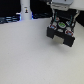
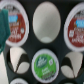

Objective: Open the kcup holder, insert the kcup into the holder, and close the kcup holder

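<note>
Kcup holder (image 1: 61, 34), black boxy unit, sits open on the white table (image 1: 30, 60), rack of round slots exposed. Gripper (image 1: 62, 15) hangs directly above the holder; can't tell if the jaws are open or closed, though the wrist view shows a finger at its left edge. Kcup (image 2: 45, 64), white pod with green round foil lid, looks seated in a holder slot between empty slots. Risk: the drawer jams on closing if the pod sits proud or tilted in its slot.
</note>
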